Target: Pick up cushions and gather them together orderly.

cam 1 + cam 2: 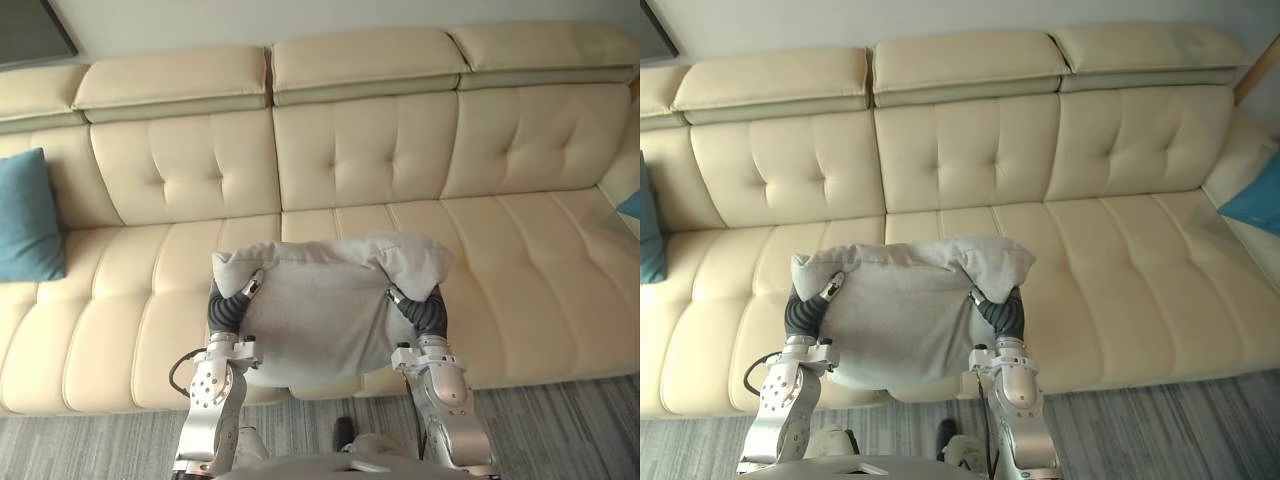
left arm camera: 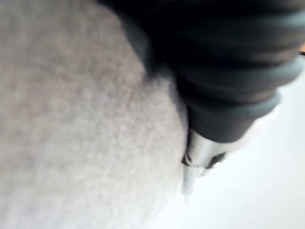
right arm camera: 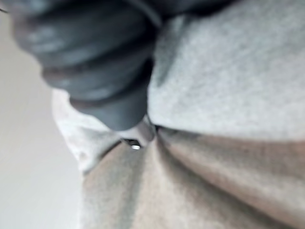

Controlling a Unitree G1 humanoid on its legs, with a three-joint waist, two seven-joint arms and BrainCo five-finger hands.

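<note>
The left hand (image 1: 228,305) and right hand (image 1: 430,312) sink into the grey cushion (image 1: 320,310), which hides their grip. At 9 o'clock the frame edge cuts a teal cushion (image 1: 28,215). At 3 o'clock a second teal cushion (image 1: 1255,203) is cropped to a corner. Both ends of the sofa (image 1: 360,160) run off-frame. At 11 o'clock is a cropped dark panel (image 1: 30,30), unidentifiable. In both wrist views the grey cushion is blurred.

Grey cushion (image 1: 315,315) held between left hand (image 1: 235,300) and right hand (image 1: 425,310) (above the sofa (image 1: 520,250)).
</note>
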